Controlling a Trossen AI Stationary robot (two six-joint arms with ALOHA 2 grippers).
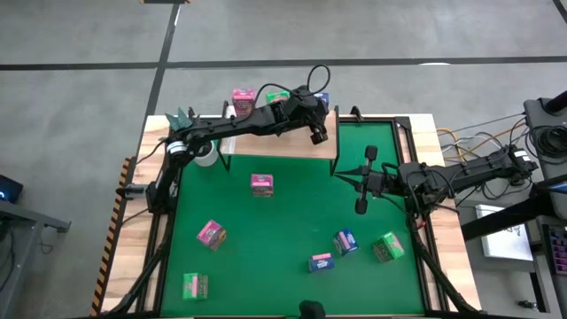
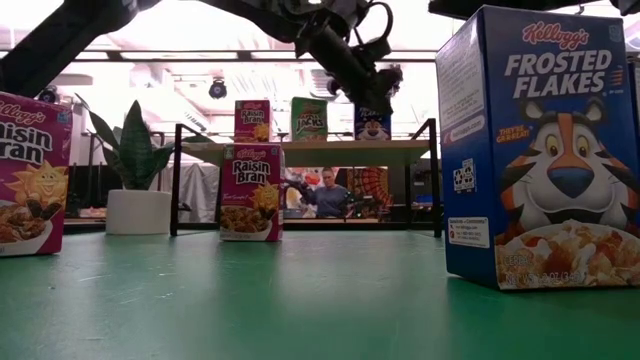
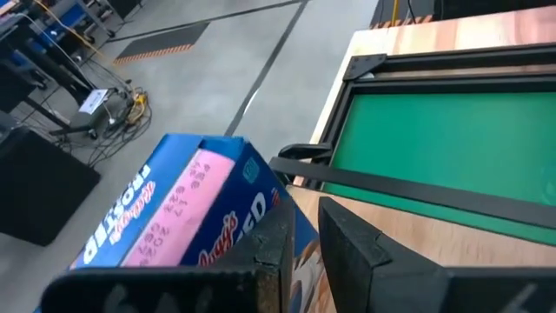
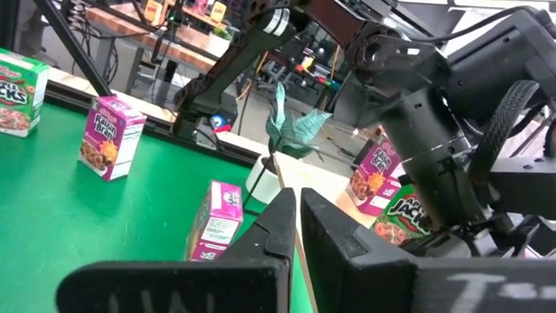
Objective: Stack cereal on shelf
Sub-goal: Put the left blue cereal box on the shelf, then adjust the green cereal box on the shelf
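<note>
The light-wood shelf [image 1: 279, 142] stands at the mat's far edge. Three cereal boxes stand on it: pink [image 1: 244, 97], green [image 1: 276, 96] and blue [image 1: 322, 99]. My left gripper [image 1: 319, 133] is at the blue box [image 3: 174, 217]. In the low view the gripper [image 2: 378, 85] hangs over that box [image 2: 372, 124]. My right gripper [image 1: 361, 197] is shut and empty above the mat's right part. Several more boxes rest on the green mat, among them pink [image 1: 261, 184], blue [image 1: 345, 241] and green [image 1: 387, 247]. My left gripper is at the blue box's top edge [image 3: 252, 169]. One finger [image 3: 269, 252] stands in front of the box, so I cannot tell whether it touches. The box stands upright on the shelf.
A potted plant [image 1: 182, 120] in a white pot [image 1: 205, 152] stands by the shelf's left end. More boxes lie on the mat: pink [image 1: 211, 234], green [image 1: 195, 285] and blue [image 1: 321, 262]. A black frame [image 1: 399, 133] borders the mat. A person [image 2: 327, 190] shows far behind the table.
</note>
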